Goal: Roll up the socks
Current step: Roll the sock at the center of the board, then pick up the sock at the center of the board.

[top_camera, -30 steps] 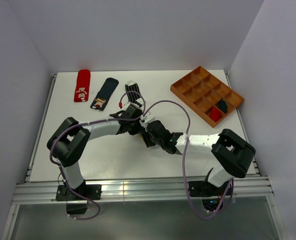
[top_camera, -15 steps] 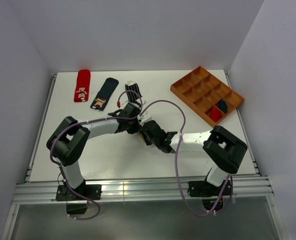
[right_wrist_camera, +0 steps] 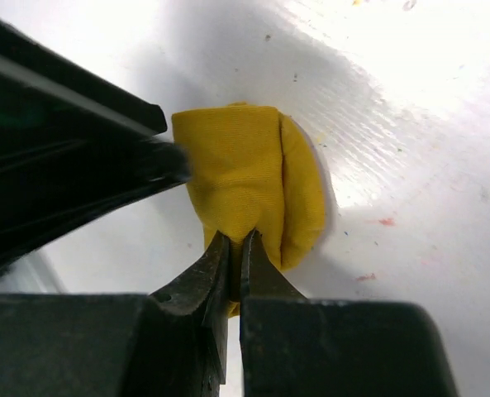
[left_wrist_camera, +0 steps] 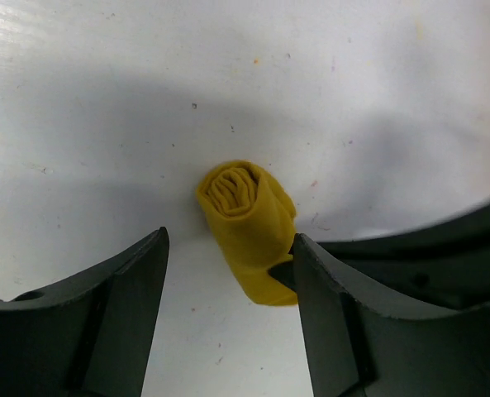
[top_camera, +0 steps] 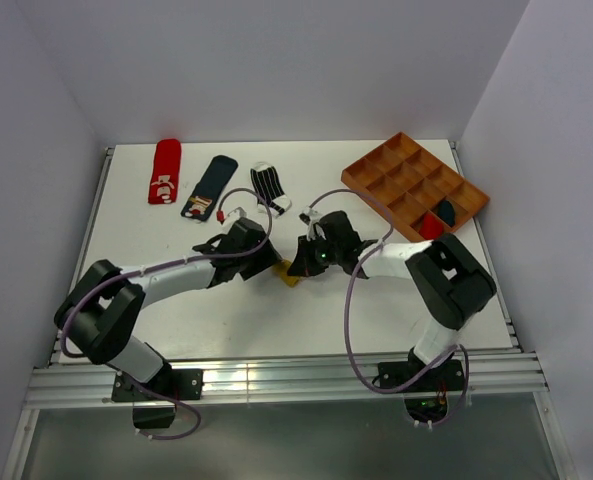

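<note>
Findings, from the large items down. The white table (top_camera: 176, 320) carries a wooden compartment tray (top_camera: 391, 165) at its far right. Two rolled socks, one red (top_camera: 431, 229) and one navy (top_camera: 444, 211), sit in adjoining compartments. Three flat socks lie along the far edge: red with white marks (top_camera: 164, 170), navy with a patch (top_camera: 209, 187) and striped (top_camera: 268, 185). Both arms meet mid-table over the mustard sock (left_wrist_camera: 249, 223), which lies on the surface as a tight roll with its spiral end showing. The left gripper (left_wrist_camera: 228, 248) stands wide, one finger on either side of the roll, the left one clearly off the fabric. The right gripper (right_wrist_camera: 235, 244) is pinched closed on a thin fold at the roll's edge. Assessment: the roll looks complete and ready for transfer to the tray. Recommendation: withdraw the left arm first, then lift slowly. So shallow a pinch on the outer layer may let the roll unwind or slip, and a deeper bite across the whole roll would be sounder.
</note>
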### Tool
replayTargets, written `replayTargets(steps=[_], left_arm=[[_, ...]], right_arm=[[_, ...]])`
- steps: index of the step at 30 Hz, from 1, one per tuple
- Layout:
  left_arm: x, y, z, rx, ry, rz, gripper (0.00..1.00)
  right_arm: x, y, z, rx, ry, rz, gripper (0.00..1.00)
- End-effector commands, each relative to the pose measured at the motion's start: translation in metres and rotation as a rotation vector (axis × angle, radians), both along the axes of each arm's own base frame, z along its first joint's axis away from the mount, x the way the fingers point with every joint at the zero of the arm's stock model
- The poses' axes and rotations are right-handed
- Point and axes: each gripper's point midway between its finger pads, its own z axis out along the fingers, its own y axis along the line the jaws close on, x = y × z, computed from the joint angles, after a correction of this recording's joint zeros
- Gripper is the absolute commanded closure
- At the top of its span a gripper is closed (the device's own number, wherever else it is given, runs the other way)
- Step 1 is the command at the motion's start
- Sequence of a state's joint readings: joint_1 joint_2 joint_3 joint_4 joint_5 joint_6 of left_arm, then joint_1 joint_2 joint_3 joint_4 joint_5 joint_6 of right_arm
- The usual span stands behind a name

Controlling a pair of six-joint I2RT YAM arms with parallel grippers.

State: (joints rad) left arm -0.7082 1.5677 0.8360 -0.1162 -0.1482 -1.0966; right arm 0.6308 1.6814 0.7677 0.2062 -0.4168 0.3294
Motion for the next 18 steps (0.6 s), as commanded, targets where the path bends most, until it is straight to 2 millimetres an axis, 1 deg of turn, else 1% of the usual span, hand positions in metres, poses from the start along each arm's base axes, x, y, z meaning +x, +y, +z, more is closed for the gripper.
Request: replayTargets(steps=[1,2,3,5,6,7,8,10,11,13,14,18], left_arm=[[0.01,-0.003,0.027,-0.08,-0.104,0.03,0.34],[0.009,-0.002,0.029,-0.087,-0.11,0.029,0.33],[0.01,-0.004,0.031,-0.103,-0.127,0.028,0.33],[0.009,-0.006,0.029,-0.122,-0.129,0.021,0.32],[0.008,-0.006,0.026,-0.124,-0.124,0.021,0.33],[0.007,-0.006,0.021,-0.125,-0.113,0.023,0.33],[0.007,-0.007,0.016,-0.123,-0.103,0.023,0.33],[0.006,-0.008,0.01,-0.12,-0.085,0.027,0.33],[0.006,-0.006,0.003,-0.104,-0.074,0.036,0.33],[0.006,-0.003,-0.003,-0.092,-0.06,0.054,0.34],[0.005,-0.001,-0.009,-0.076,-0.046,0.065,0.34],[0.002,0.006,-0.02,-0.045,-0.007,0.095,0.35]], right_arm=[[-0.026,0.01,-0.001,0.168,0.249,0.102,1.0],[-0.022,0.012,0.001,0.192,0.279,0.096,1.0],[-0.02,0.009,-0.006,0.194,0.313,0.087,1.0],[-0.02,0.011,-0.007,0.217,0.356,0.094,1.0],[-0.017,0.012,-0.01,0.22,0.364,0.088,1.0],[-0.018,0.012,-0.01,0.239,0.382,0.096,1.0],[-0.015,0.014,-0.008,0.258,0.395,0.088,1.0],[-0.013,0.011,-0.016,0.257,0.429,0.071,1.0],[-0.01,0.011,-0.018,0.248,0.432,0.063,1.0],[-0.01,0.009,-0.024,0.234,0.442,0.055,1.0],[-0.01,0.009,-0.028,0.232,0.454,0.052,1.0],[-0.008,0.008,-0.033,0.246,0.479,0.027,1.0]])
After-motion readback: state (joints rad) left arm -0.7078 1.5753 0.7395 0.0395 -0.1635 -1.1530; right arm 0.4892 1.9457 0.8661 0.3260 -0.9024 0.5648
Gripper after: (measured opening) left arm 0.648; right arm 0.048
